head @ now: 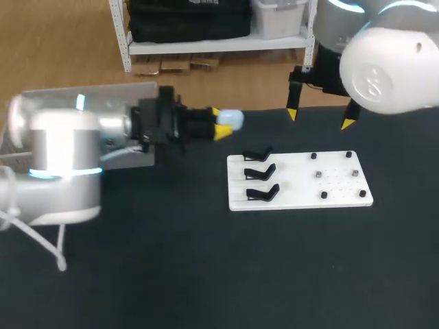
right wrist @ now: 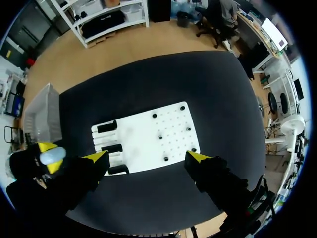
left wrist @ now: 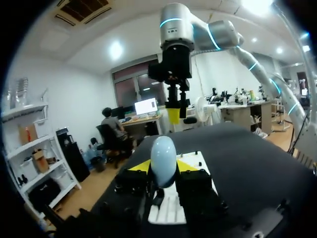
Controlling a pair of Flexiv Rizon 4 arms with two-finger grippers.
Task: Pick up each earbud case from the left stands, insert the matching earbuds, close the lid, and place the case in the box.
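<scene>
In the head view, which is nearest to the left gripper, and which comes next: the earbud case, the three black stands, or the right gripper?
1. earbud case, held between the left gripper's fingers.
2. black stands, on the white board's left part.
3. right gripper, raised in the air, on the right.

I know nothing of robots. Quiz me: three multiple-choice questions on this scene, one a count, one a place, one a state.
1. How many black stands sit on the board? A) two B) three C) five
2. Where is the pale blue case? A) on a stand B) on the board C) between the left gripper's fingers
3. The right gripper is: A) open, empty B) shut on the case C) shut on a stand
1 B: three stands line the board's edge. 2 C: yellow tips press the case from both sides. 3 A: its fingers hang apart, nothing between.
</scene>
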